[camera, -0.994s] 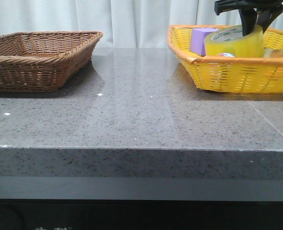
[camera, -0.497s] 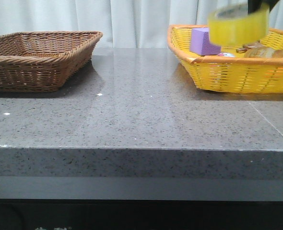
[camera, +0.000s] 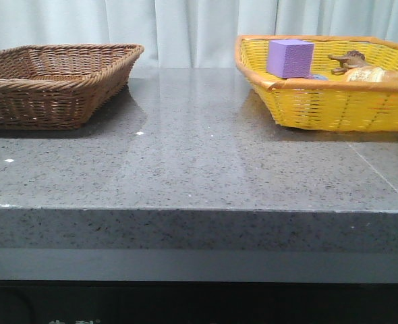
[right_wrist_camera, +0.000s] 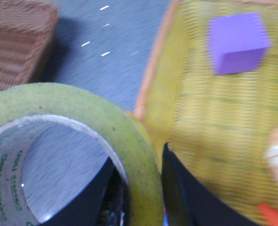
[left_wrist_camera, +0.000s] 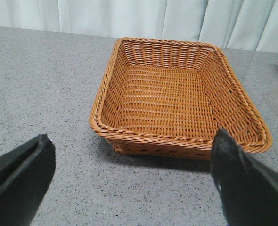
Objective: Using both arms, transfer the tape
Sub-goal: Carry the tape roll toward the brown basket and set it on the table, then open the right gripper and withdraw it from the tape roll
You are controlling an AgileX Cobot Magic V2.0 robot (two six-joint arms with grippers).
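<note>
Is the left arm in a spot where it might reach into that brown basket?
Probably yes. The left gripper hangs open just short of the brown basket, which sits open-topped with nothing between them. How far the arm can stretch is not visible.

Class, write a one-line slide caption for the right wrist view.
Right gripper clamps the yellow tape roll's wall above the yellow basket holding a purple cube.

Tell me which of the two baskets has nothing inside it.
The brown wicker basket: the left wrist view shows only its bare woven floor. The yellow basket holds a purple cube and other items.
</note>
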